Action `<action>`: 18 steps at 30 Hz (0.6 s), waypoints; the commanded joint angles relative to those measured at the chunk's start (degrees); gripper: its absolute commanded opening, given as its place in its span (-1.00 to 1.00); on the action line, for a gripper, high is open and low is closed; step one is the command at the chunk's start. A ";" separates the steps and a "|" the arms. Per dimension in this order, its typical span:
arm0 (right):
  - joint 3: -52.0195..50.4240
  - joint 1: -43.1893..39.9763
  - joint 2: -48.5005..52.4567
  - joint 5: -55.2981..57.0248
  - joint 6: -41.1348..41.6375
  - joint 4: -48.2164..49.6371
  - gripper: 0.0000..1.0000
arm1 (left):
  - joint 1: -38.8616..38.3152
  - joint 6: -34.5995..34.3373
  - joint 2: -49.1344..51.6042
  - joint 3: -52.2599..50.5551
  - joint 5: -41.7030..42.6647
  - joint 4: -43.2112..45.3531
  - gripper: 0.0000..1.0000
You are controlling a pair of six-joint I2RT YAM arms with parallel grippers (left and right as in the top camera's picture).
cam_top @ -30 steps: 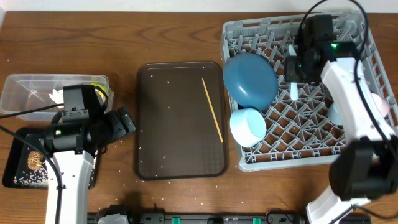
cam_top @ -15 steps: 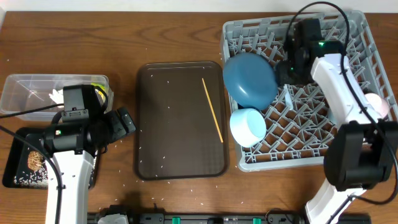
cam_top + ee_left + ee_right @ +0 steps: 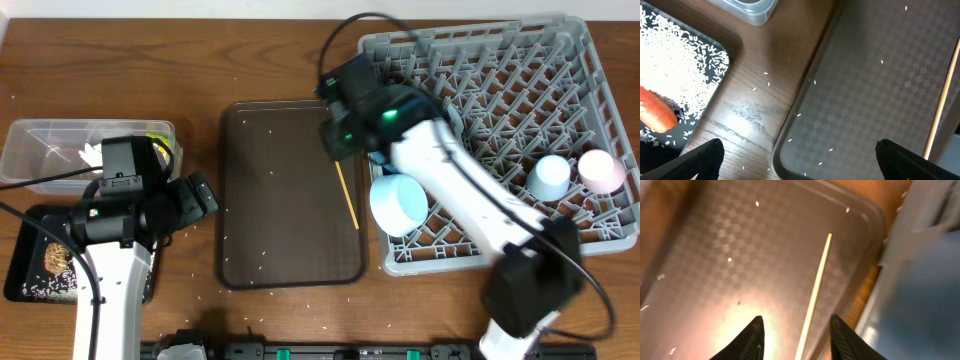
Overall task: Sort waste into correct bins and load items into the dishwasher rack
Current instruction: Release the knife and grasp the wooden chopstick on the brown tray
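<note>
Rack holds pale blue bowl, pale blue cup and pink cup. Carrot and rice sit in black tray. Left to do, I judge: one chopstick on brown serving tray, plus stray rice grains there and on tabletop. Right fingers partly open, empty, above the tray. Chopstick runs between them, untouched. Left fingers wide, empty.

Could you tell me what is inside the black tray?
The black tray holds rice grains and an orange carrot; overhead, the left arm hides its right side.
</note>
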 commanded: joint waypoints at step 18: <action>0.09 3.56 17.16 6.95 9.84 0.48 -0.57 | 0.28 -0.31 -0.20 1.11 -0.48 -0.13 0.96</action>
